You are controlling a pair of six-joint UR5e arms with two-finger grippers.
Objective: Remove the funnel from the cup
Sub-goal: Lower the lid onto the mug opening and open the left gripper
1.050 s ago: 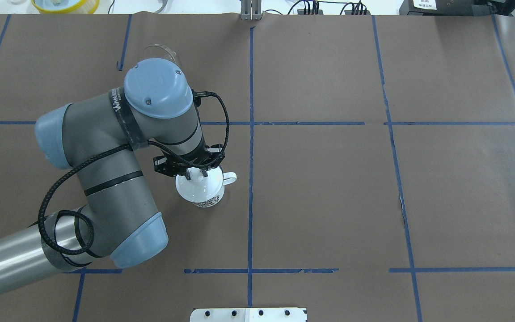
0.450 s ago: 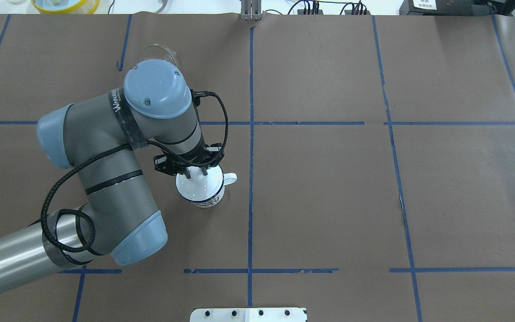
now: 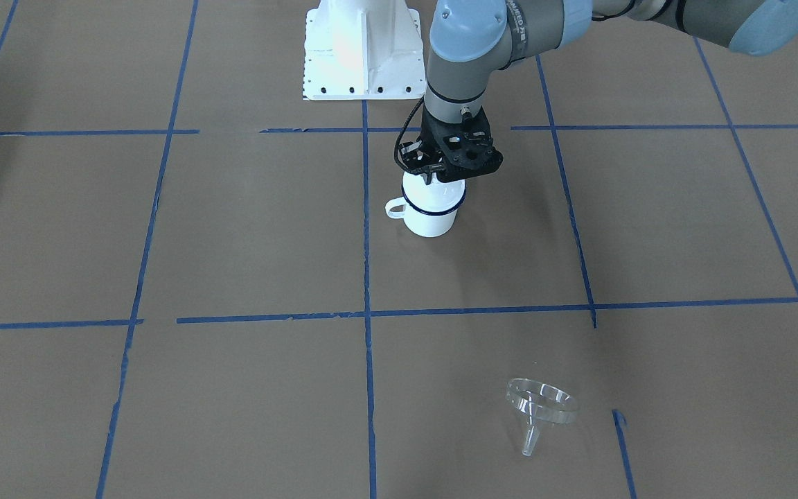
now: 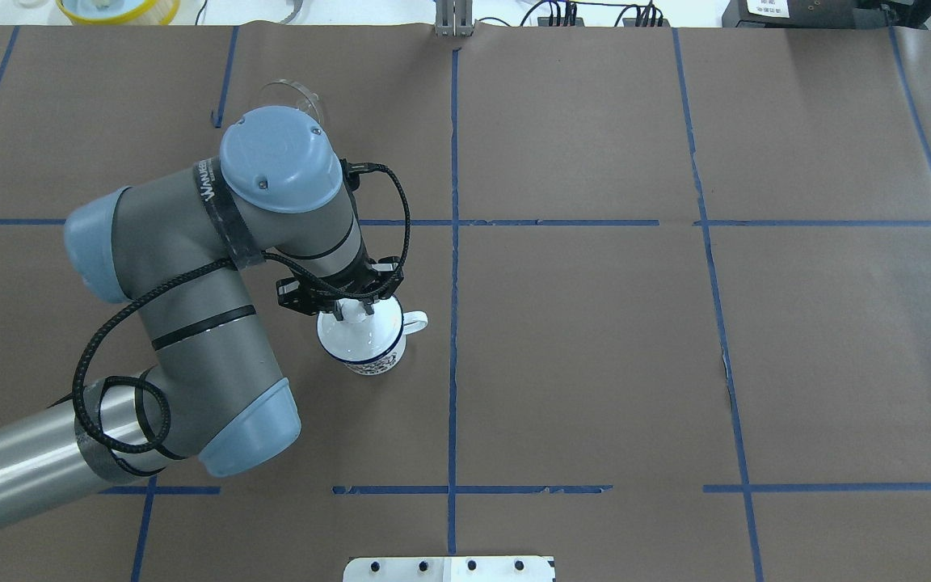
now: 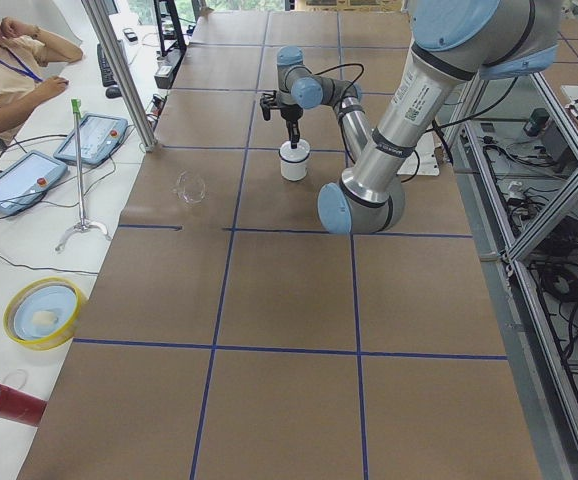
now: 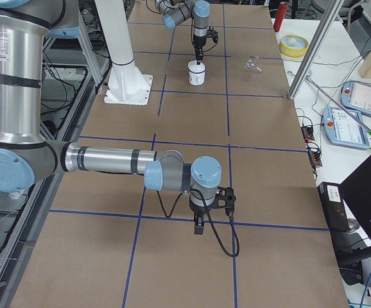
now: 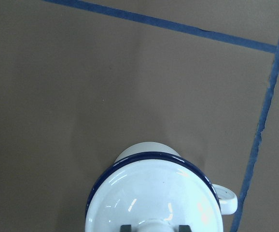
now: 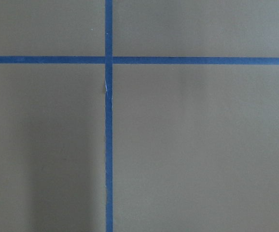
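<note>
— Bare brown worktop is under the funnel [image 3: 541, 405]. So it's out?
— Yes. It lies toward the worktop's far edge, on the robot's left half, well apart from the cup [image 3: 429, 220]. By my reading the removal is done and nothing of it looks left.
— And the cup?
— Upright near the middle of the worktop, just left of the centre tape line [image 4: 453, 242], with a white domed lid [image 7: 154, 193] sitting on it.
— The left gripper [image 4: 355, 310]?
— Directly above, jaws narrow, one on either side of the lid's knob [image 7: 156, 227]. Whether they pinch it, I cannot tell.
— Anything in the way?
— Only the left arm, which partly hides the funnel from overhead. The right gripper [image 6: 199, 226] hangs over the worktop's right end, and I cannot tell how wide it stands.
</note>
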